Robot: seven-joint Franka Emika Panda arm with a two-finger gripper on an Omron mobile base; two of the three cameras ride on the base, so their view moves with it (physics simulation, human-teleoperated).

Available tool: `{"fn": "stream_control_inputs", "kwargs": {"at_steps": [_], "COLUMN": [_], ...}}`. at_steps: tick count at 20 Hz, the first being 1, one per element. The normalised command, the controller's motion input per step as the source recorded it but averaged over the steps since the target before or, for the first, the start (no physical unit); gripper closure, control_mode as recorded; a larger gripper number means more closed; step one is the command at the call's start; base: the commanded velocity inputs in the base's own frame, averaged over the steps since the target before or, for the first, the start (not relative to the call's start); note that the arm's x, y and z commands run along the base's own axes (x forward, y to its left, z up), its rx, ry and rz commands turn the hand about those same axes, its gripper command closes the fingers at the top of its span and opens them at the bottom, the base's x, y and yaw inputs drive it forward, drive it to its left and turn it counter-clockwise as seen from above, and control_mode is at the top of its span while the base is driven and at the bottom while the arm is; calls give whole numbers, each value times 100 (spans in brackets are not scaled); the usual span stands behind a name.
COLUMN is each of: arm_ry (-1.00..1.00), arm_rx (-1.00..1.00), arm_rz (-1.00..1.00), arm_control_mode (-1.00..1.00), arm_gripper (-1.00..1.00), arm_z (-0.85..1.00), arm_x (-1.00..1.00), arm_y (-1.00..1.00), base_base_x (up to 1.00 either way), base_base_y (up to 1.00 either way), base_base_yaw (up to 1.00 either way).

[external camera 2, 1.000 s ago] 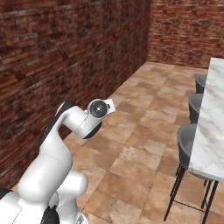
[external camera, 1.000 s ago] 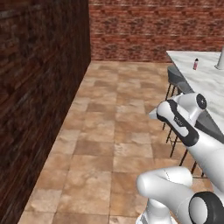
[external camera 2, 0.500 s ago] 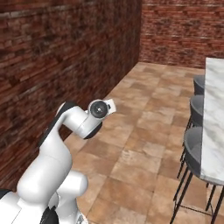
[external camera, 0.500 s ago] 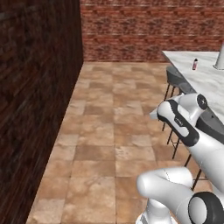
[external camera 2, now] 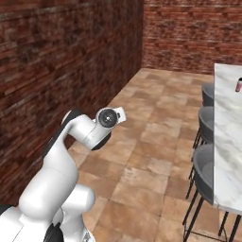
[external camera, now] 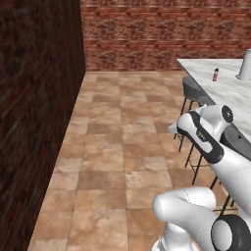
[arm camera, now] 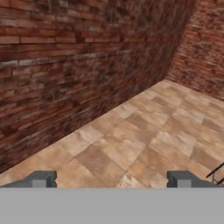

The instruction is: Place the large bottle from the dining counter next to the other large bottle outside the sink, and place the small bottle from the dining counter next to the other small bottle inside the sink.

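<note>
One bottle far off, edge-cropped in the right base view; end effector fingers wide apart, empty.

Lighting: even and moderately bright, diffuse, with no source we can place. We find the left brick wall dim, nearly black in the left base view, while the far brick wall reads lit and red.

Shadows: none cast on the tiled floor; soft shading only on the white arm.

Glare: none, though the marble counter looks pale, almost washed out.

Sharpness: rendered frames, coarse textures, slightly soft brick mortar in the hand view. We see no edge distortion.
</note>
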Motion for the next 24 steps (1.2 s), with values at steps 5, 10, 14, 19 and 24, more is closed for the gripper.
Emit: {"fn": "stream_control_inputs", "kwargs": {"at_steps": [5,10,14,19,24], "arm_ry": [0,0,0,0,0], "arm_rx": [0,0,0,0,0], "arm_rz": [0,0,0,0,0], "arm_control_mode": [100,100,100,100,100], "arm_gripper": [-100,-100,-100,-100,-100], "arm_z": [0,0,0,0,0], "arm_x": [0,0,0,0,0], "arm_y": [0,0,0,0,0], "base_base_x": [49,49,49,53,54], "base_base_y": [24,28,32,31,29], "base_base_yaw": [-10,-11,-11,-11,-11]}}
